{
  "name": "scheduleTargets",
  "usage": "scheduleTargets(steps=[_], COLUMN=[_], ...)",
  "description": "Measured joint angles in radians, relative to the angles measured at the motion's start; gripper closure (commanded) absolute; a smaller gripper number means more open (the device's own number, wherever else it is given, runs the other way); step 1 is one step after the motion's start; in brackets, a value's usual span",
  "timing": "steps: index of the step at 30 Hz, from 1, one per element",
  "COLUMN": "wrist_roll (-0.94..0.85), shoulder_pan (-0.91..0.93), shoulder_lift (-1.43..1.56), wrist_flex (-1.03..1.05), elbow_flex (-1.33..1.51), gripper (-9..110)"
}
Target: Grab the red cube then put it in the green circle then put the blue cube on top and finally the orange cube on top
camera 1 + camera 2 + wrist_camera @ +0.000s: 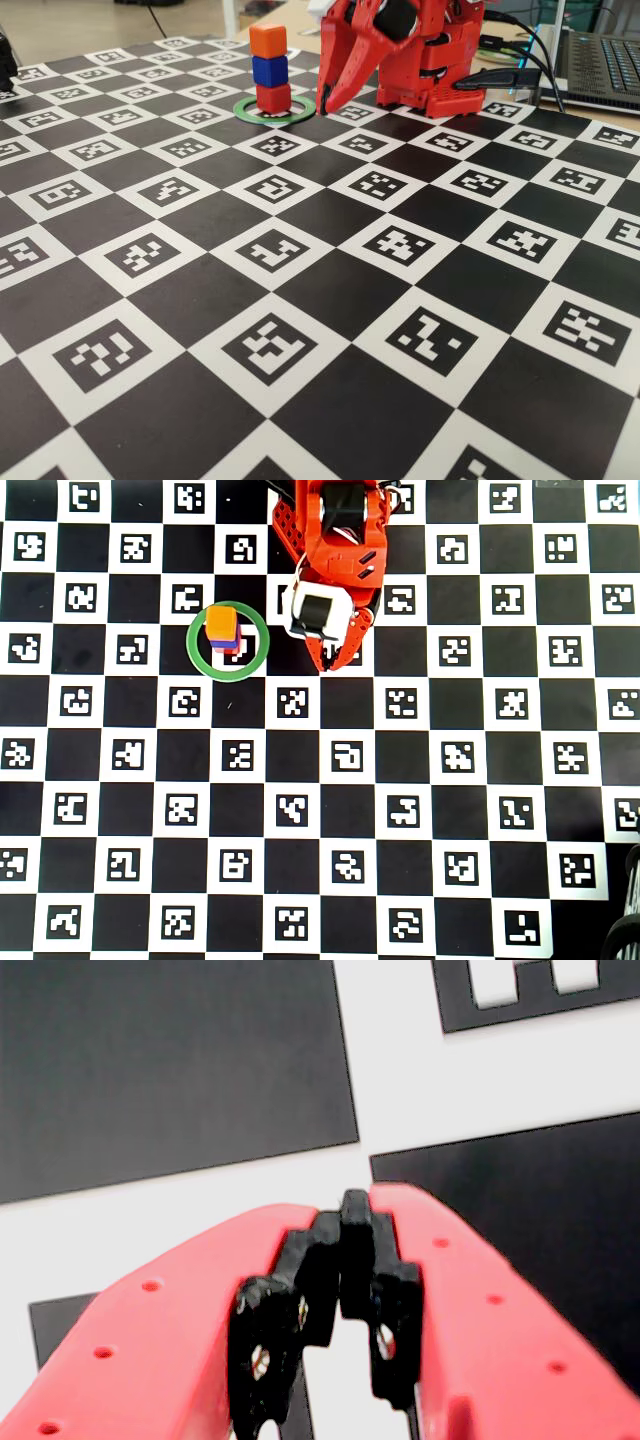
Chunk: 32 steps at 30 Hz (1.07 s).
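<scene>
The red arm (400, 50) is folded low, its jaws closed and empty.

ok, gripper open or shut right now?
Shut. In the wrist view the gripper has its black fingertips pressed together with nothing between them; the fixed view shows it empty beside the green circle.

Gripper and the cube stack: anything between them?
Only the green circle's rim and bare board lie between the gripper and the red cube, per the overhead view.

Black-and-white checkered mat (300, 300) printed with square markers, wooden tabletop (90, 25) beyond, laptop (600, 60) at right, bright even light
</scene>
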Motion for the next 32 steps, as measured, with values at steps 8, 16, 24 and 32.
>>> scheduleTargets(steps=[8, 16, 24, 32], wrist_roll=[-0.098, -0.057, -0.057, -0.057], shoulder_pan=[0.017, 0.017, 0.018, 0.018], shoulder_lift=[0.0, 0.0, 0.0, 0.0], wrist_flex=[0.084, 0.141, 0.141, 0.141], elbow_flex=[0.015, 0.015, 0.015, 0.015], gripper=[107, 107, 107, 107])
